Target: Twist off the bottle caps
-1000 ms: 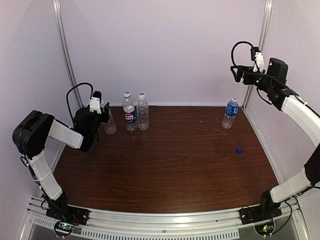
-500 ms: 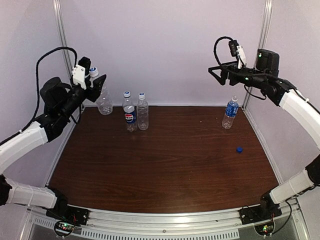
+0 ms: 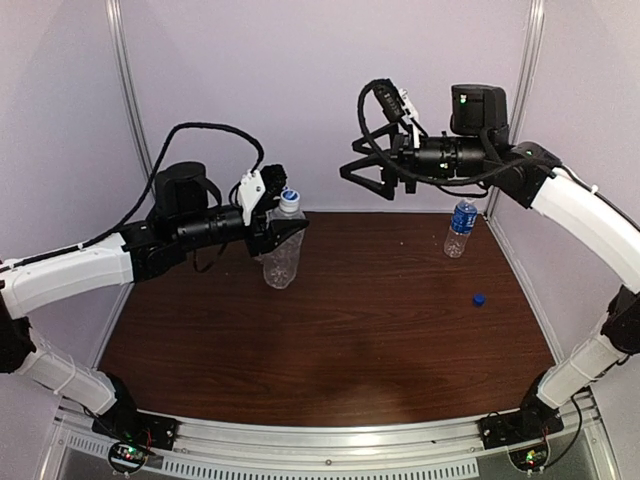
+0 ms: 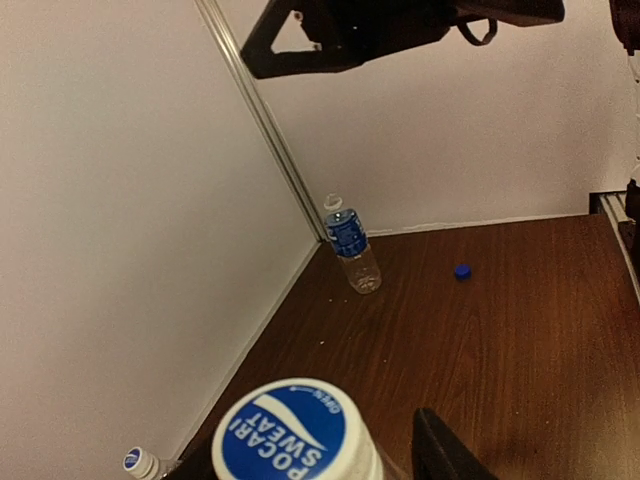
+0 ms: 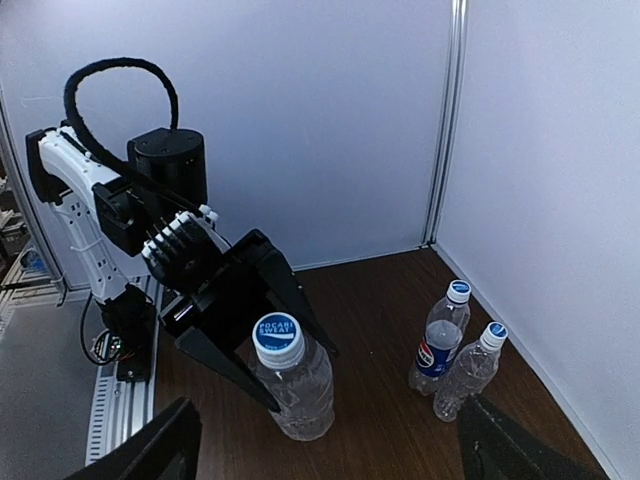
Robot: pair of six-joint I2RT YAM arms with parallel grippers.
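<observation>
One at a time: clamping left jaws on a plain bottle, holding it out over the bench, offering its cap to spread right jaws for twisting, presumably.

held bottle mostly off-frame

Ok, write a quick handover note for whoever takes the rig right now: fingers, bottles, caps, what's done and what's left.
Left gripper: fingers shut on a plain bottle, its Pocari Sweat cap on.
Right gripper: open, in the air facing that cap.
Blue-label bottle, back right, looks uncapped; a dark blue cap lies loose on the table.
Pepsi bottle and second plain bottle stand capped, back left.
Done: one cap. Left: three.
</observation>
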